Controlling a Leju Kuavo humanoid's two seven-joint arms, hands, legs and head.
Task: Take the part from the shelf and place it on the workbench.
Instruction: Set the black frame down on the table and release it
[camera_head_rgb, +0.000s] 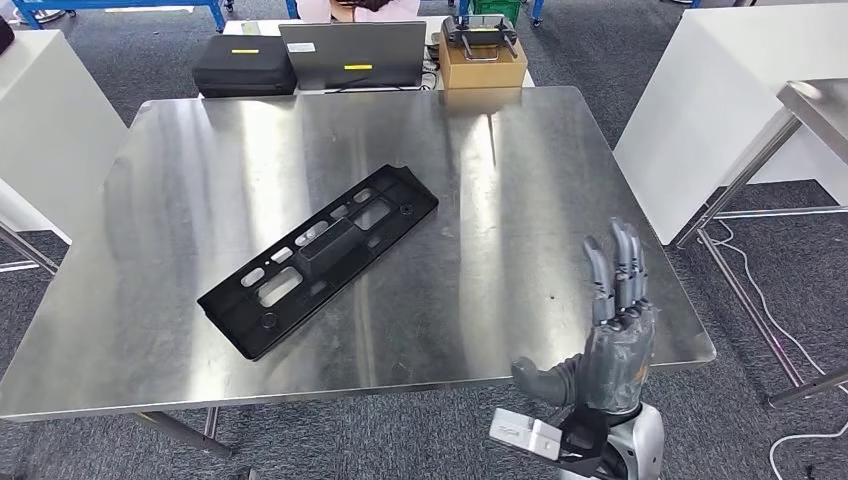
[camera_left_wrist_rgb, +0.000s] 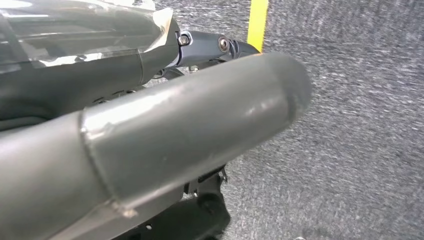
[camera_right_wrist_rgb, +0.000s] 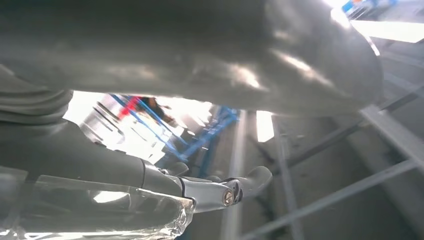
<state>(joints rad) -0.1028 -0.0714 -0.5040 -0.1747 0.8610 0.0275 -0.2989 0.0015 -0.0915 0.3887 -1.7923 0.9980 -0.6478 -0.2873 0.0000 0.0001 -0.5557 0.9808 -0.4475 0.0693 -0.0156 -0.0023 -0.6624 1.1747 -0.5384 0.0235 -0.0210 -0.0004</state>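
Part (camera_head_rgb: 322, 258) lies on workbench (camera_head_rgb: 520, 180), apart from fingers (camera_head_rgb: 618, 270).

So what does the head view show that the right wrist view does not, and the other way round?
The head view alone shows the black part lying flat on the steel workbench, with a laptop and a black case behind it. The right wrist view alone shows something red by a blue frame. Both show the right hand, its fingers straight and holding nothing.
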